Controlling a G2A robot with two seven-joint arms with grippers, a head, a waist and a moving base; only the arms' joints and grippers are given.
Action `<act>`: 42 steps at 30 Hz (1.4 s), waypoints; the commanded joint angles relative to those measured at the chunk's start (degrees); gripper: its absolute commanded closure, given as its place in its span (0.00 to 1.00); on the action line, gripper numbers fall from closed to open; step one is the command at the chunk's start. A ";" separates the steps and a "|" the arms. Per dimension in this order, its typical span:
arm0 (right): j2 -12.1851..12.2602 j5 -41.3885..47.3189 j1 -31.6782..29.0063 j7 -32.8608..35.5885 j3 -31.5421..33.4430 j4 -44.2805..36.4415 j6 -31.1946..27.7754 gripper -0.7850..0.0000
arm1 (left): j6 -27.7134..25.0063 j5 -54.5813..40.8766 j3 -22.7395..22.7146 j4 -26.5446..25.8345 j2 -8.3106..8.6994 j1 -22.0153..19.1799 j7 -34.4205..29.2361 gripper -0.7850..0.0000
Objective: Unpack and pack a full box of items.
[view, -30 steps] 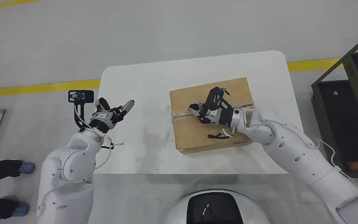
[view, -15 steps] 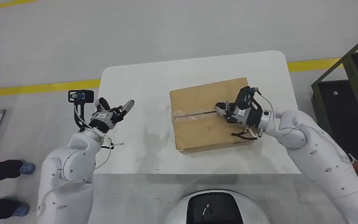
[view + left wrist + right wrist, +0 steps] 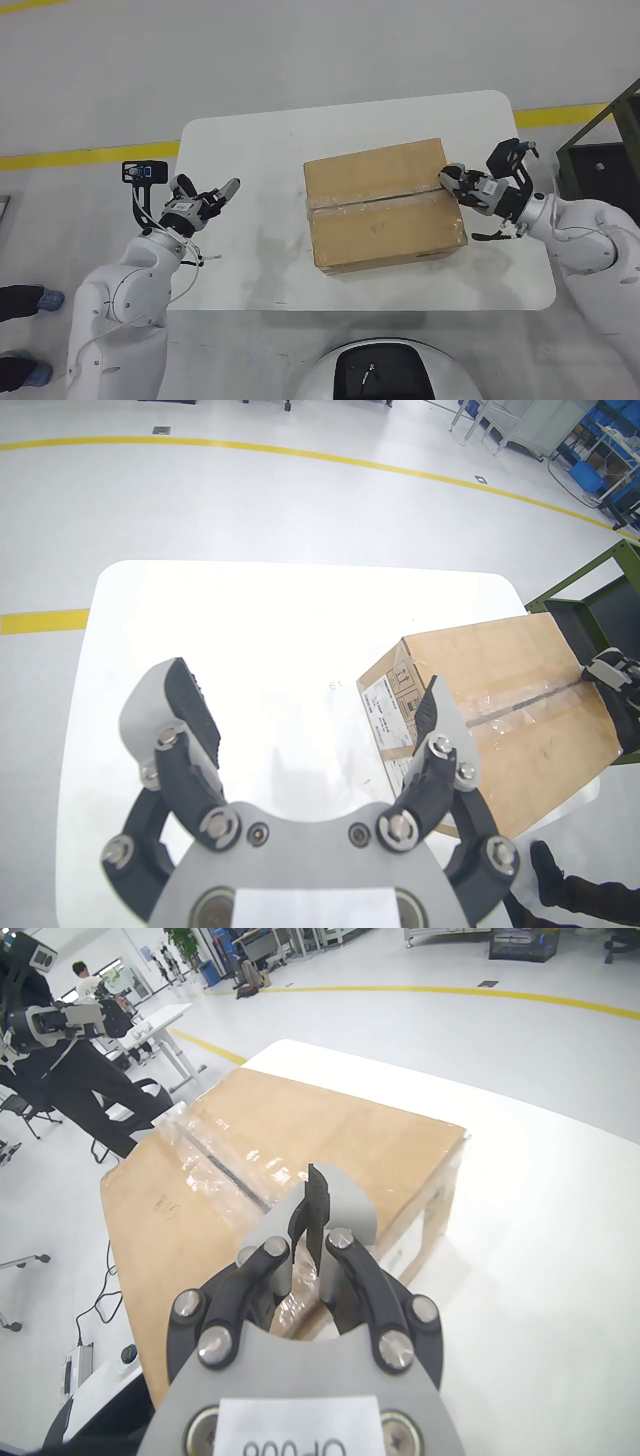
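Taped box [image 3: 385,205] on the table [image 3: 250,150], contents hidden.
At its seam's end the right gripper [image 3: 450,182] is pinched closed, empty, contact unclear; the left gripper [image 3: 207,196] is spread wide, empty, over the table's left edge.

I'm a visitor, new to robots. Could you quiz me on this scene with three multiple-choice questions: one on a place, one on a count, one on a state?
1. Where is the cardboard box?
A) on the white table
B) on the floor
C) on a chair

2. How many boxes are on the table?
A) three
B) one
C) two

3. The left gripper is
A) shut on the box
B) shut on a tool
C) open and empty

Answers: 1A, it rests on the tabletop; 2B, one box shows; 3C, its fingers are spread with nothing between.
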 commanded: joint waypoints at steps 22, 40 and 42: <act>-1.88 -6.62 -9.63 -17.56 -7.18 -0.74 4.13 1.00 | 0.00 0.00 0.00 0.00 0.00 0.00 0.00 0.00; -1.59 -24.60 -22.83 -28.99 7.36 -23.23 34.10 1.00 | 1.83 -3.55 -2.49 -4.09 -0.48 2.28 11.88 0.00; -1.55 -25.89 -24.50 -29.28 7.99 -25.79 33.33 1.00 | 1.66 -3.52 -2.78 -4.62 -0.52 3.05 13.47 0.00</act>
